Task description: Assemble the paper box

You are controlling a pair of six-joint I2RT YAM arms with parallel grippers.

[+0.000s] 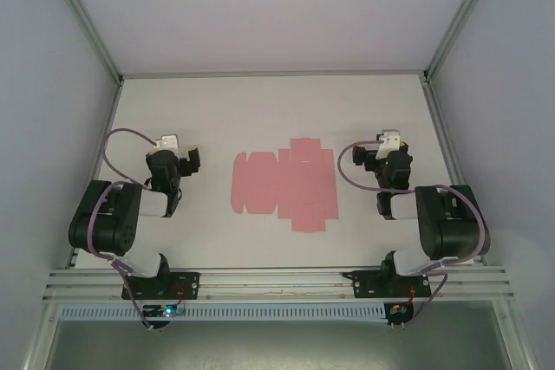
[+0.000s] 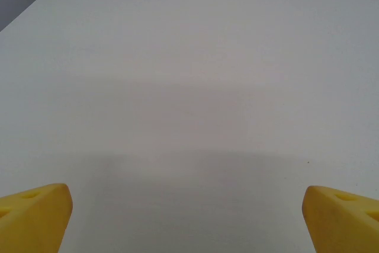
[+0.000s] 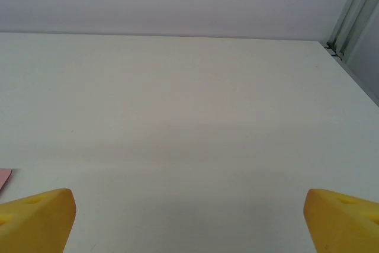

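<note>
The paper box (image 1: 284, 183) is lying as a flat, unfolded pink sheet on the white table (image 1: 260, 110), with the left gripper (image 2: 188, 220) standing to its left and the right gripper (image 3: 189, 220) to its right, both well apart from it, fingers spread wide and grasping nothing.

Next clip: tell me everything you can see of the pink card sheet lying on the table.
The flat pink die-cut sheet of thin card lies unfolded on the white table, roughly midway between the two arms. Its left part is a wide panel with rounded tabs on the left edge. Its right part has flaps projecting toward the far and near sides. Faint creases cross it. Only the table touches it. One corner shows in the right wrist view.
</note>
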